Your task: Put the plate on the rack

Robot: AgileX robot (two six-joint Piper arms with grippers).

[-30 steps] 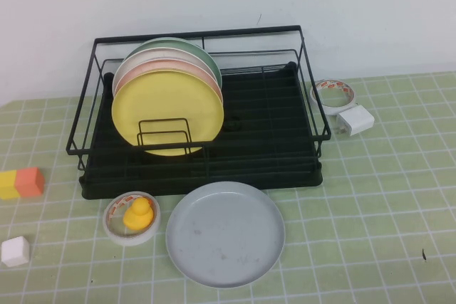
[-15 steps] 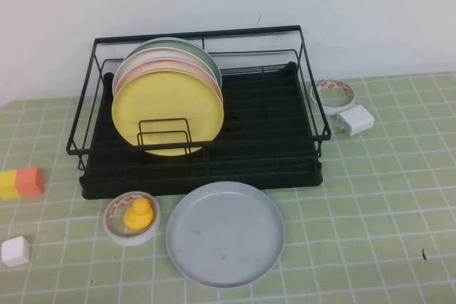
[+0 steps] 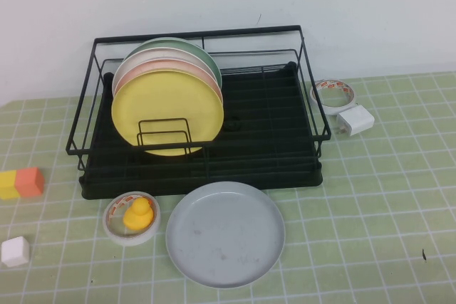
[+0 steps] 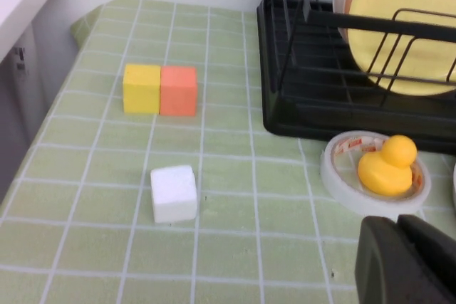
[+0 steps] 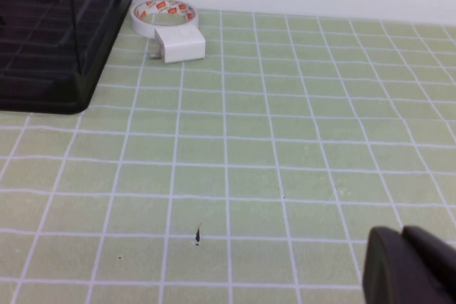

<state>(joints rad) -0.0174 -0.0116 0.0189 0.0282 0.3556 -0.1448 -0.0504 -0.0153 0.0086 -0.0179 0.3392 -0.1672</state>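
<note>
The large round light-grey plate with a raised rim point(image 3: 225, 234) lies flat on the green checked desk point(image 3: 370, 197), just in front of the black wire dish rack point(image 3: 271, 129), right up against it. It looks stiff, smooth and probably slippery, likely light plastic; lying flat, only the raised rim offers a hold, so pinch the edge. The left tool point(image 4: 406, 261) hovers near the yellow toy duck on a tape roll point(image 4: 385, 169), jaws closed on nothing; the right tool point(image 5: 410, 268) hovers over bare desk, closed and empty
</note>
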